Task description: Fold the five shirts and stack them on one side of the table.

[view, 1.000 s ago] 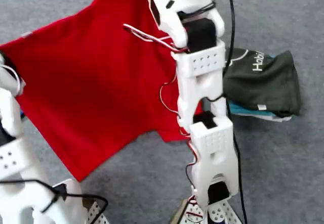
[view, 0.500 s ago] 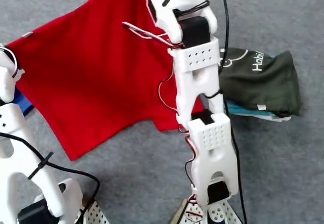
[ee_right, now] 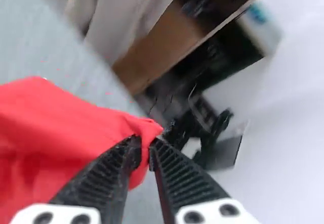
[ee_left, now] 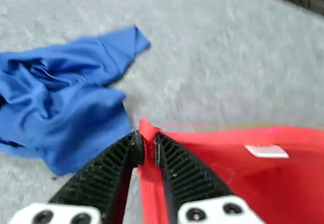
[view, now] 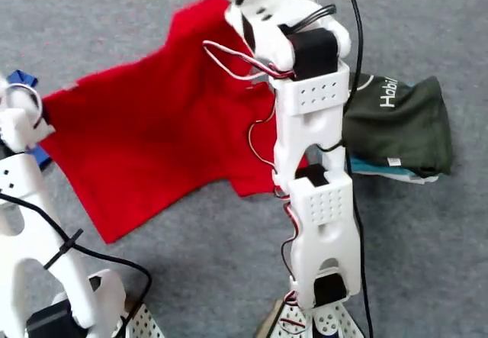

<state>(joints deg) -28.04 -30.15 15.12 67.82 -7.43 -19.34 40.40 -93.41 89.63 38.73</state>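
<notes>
Lowered since a second ago, the soft red shirt (view: 152, 140) stretches between the ribbed left gripper (ee_left: 147, 147) and right gripper (ee_right: 145, 150), each pinching 1 corner, beside a crumpled blue shirt (ee_left: 61, 107).

You lose the right edge of the red shirt (view: 152, 140) behind the right arm (view: 313, 162), and its far corner is blurred. The left arm (view: 23, 201) covers most of the blue shirt (view: 17, 78). The dark green shirt (view: 396, 124) hides most of the teal shirt (view: 374, 168).

White lettering (view: 389, 92) on the folded dark green shirt (view: 408, 136), next to a curved white line of the same print; the word is partly hidden by the fold. Small white tag (view: 393, 162) at that shirt's lower edge: too small to read. White sewn label (ee_left: 267, 151) on the red shirt (ee_left: 238, 183): nothing legible.
</notes>
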